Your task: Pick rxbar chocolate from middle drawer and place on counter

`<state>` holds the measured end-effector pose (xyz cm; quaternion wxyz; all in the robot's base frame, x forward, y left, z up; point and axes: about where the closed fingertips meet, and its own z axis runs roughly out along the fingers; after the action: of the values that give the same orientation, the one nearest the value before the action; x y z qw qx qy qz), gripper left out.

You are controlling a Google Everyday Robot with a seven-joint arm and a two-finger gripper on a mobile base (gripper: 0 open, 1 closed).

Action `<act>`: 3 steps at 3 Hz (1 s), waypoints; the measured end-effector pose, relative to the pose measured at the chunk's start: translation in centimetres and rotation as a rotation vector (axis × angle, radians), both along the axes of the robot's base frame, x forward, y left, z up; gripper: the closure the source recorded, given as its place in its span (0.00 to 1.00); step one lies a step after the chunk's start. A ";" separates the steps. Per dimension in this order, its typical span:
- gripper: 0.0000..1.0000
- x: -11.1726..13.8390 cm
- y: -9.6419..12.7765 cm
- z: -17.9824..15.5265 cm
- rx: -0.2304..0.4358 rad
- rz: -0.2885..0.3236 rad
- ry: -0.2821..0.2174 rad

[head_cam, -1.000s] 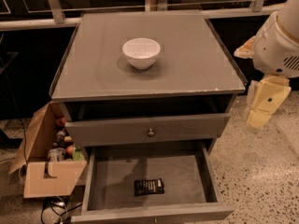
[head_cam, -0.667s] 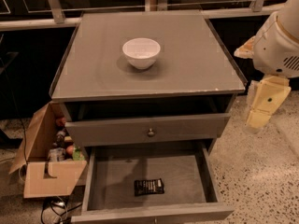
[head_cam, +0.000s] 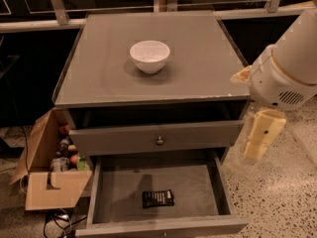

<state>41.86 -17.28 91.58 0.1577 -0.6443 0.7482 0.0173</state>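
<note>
Cardboard box [head_cam: 49, 182]: on the floor at the cabinet's 8 o'clock.
White bowl [head_cam: 149, 56]: upright, mid-counter [head_cam: 203, 68].
Rxbar chocolate [head_cam: 158, 198]: flat on the floor of the open middle drawer [head_cam: 195, 192], at the bowl's 6 o'clock.
Gripper [head_cam: 261, 140]: hangs at the cabinet's 3 o'clock, well apart from the bar; wide open.
</note>
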 end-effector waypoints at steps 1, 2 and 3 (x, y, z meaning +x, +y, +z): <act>0.00 -0.3 2.0 -2.8 0.037 0.036 0.030; 0.00 -0.4 2.1 -2.9 0.037 0.035 0.031; 0.00 -0.9 2.7 -4.6 0.050 0.028 0.066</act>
<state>40.98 -14.62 86.96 0.1489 -0.6495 0.7433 0.0596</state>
